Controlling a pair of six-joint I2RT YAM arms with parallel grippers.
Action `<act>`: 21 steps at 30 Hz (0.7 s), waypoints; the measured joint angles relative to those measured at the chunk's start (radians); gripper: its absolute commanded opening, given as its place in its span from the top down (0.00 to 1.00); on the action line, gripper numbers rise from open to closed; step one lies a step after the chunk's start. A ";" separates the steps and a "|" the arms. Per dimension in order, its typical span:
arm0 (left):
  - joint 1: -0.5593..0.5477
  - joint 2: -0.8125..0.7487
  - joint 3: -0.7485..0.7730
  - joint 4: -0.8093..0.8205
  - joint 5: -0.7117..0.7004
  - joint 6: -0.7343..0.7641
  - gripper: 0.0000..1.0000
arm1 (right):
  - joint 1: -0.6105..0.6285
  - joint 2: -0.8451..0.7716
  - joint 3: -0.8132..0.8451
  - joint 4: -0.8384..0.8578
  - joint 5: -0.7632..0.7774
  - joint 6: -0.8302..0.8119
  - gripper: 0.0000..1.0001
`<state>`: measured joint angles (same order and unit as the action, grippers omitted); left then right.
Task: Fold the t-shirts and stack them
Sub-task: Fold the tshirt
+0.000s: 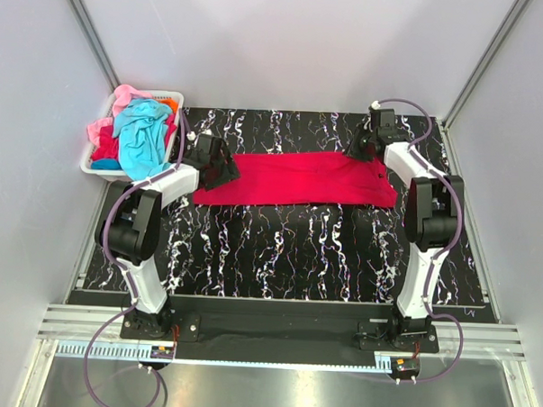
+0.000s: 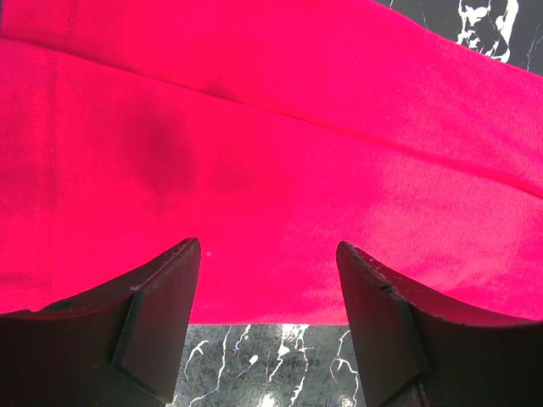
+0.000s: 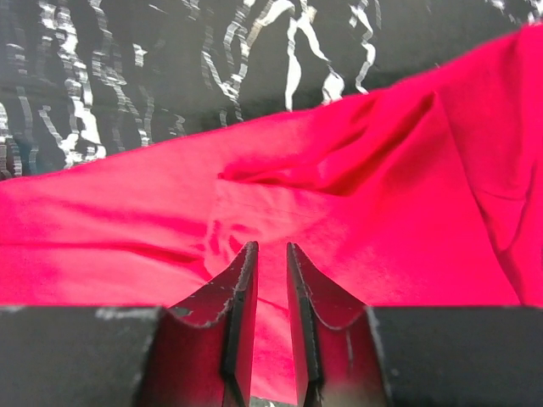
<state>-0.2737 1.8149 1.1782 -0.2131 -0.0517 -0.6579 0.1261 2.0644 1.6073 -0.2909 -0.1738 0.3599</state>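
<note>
The crimson-red t-shirt lies as a long folded strip across the back of the black marbled table. My left gripper hovers over its left end. In the left wrist view this gripper is wide open above the red cloth, just past the shirt's edge, and holds nothing. My right gripper is at the strip's right end. In the right wrist view its jaws stand a narrow gap apart over rumpled red cloth. No cloth is pinched between them.
A white basket at the table's back left corner holds a heap of t-shirts, turquoise, pink and orange. Grey walls close in the table on three sides.
</note>
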 measured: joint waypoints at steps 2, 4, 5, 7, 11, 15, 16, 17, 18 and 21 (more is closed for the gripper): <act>0.000 0.000 0.000 0.000 0.000 0.000 0.30 | 0.000 0.011 -0.001 -0.009 0.011 0.005 0.74; 0.000 0.000 0.000 0.000 0.000 0.000 0.30 | 0.000 0.027 0.000 -0.023 0.024 0.011 0.74; 0.000 0.000 0.000 0.000 0.000 0.000 0.30 | 0.000 0.037 0.001 -0.031 0.027 0.015 0.74; 0.000 0.000 0.000 -0.001 0.000 0.000 0.30 | 0.000 0.058 0.003 -0.045 0.034 0.023 0.75; 0.000 0.000 0.000 -0.003 -0.001 0.000 0.30 | 0.000 0.101 0.007 -0.071 0.035 0.039 0.75; 0.000 0.000 0.000 -0.003 -0.001 0.000 0.30 | 0.000 0.150 0.050 -0.097 0.034 0.045 0.76; 0.000 0.000 0.000 -0.003 -0.001 0.000 0.30 | 0.000 0.161 0.065 -0.098 0.034 0.045 0.76; 0.000 0.000 0.000 -0.003 -0.001 0.000 0.30 | 0.000 0.179 0.091 -0.101 0.033 0.045 0.76; 0.000 0.000 0.000 -0.004 -0.001 0.000 0.30 | 0.000 0.196 0.117 -0.099 0.033 0.045 0.77; 0.000 0.000 0.000 -0.004 -0.001 0.000 0.30 | 0.000 0.236 0.180 -0.102 0.030 0.047 0.76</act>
<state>-0.2737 1.8153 1.1782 -0.2173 -0.0528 -0.6582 0.1261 2.3001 1.7870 -0.3927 -0.1440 0.4072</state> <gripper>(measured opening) 0.700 0.236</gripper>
